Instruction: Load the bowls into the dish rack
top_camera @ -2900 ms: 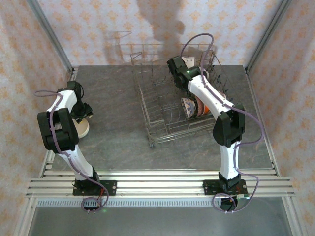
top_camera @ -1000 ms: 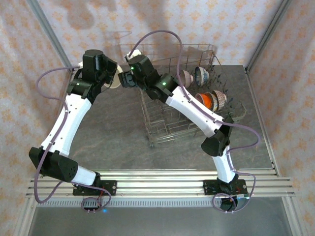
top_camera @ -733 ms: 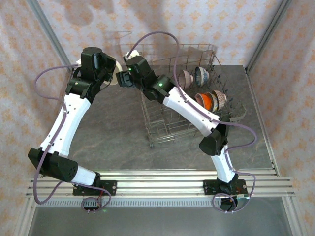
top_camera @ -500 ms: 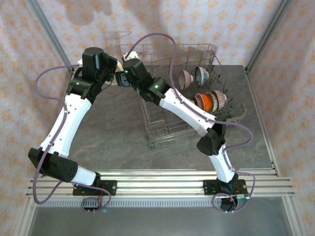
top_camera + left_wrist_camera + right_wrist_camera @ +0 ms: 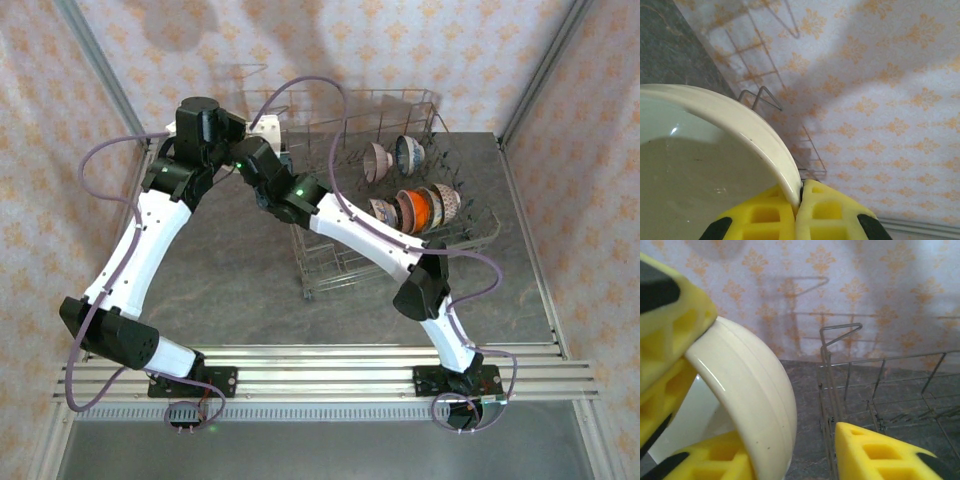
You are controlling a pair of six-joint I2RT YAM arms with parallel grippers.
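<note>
Left pincer clenched on the rim of a cream bowl, by the far left corner of the dish rack; right pincer straddles that bowl, released, one pad just clear

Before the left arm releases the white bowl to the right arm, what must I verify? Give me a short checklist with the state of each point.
1. The left gripper pinches the rim of the white bowl: ok.
2. The bowl wall sits between the fingers of the right gripper: ok.
3. The right gripper is closed on the bowl: not ok; one finger stands apart from the wall.
4. The dish rack has free tines at its near left: ok.
5. The loaded bowls sit towards the right, away from that spot: ok.
</note>
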